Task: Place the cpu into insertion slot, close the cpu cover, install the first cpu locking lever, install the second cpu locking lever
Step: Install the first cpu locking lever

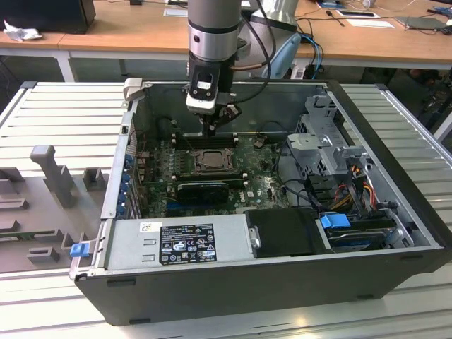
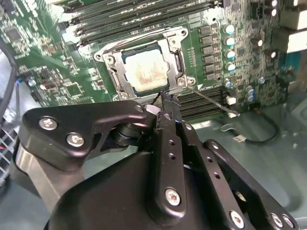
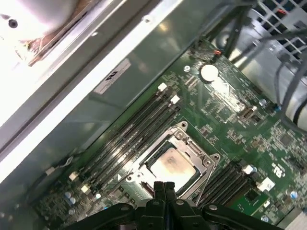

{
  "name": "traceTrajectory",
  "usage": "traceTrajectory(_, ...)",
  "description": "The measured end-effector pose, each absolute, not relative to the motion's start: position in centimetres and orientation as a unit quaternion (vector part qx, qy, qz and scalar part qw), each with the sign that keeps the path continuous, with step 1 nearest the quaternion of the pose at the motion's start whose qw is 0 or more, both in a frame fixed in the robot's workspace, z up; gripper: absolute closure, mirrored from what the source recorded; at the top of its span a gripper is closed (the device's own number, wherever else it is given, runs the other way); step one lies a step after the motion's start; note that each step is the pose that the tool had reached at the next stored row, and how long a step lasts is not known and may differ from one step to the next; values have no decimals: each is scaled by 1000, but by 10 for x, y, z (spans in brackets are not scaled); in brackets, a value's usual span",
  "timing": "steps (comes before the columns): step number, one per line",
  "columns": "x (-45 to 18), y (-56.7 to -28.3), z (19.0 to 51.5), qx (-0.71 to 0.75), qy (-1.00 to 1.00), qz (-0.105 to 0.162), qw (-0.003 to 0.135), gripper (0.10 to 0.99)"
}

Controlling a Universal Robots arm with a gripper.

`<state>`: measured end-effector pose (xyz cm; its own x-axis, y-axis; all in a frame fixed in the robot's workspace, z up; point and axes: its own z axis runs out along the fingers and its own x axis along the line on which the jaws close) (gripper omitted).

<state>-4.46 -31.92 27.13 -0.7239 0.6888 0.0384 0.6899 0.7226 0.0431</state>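
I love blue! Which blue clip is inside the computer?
The clip at the exterior view's right sits within the case walls; the other clip sticks out from its outer corner at the left.

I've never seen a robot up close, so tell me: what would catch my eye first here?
An open computer case lies on a ribbed metal table, and the arm's end effector hangs down into it. Close by the shut end effector sits the cpu, its pale metal top framed by the silver cpu cover on the green motherboard.
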Motion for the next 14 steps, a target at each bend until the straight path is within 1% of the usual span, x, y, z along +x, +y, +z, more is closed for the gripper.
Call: traceTrajectory(14, -45, -319, 271, -270, -962, -26, 13, 980)
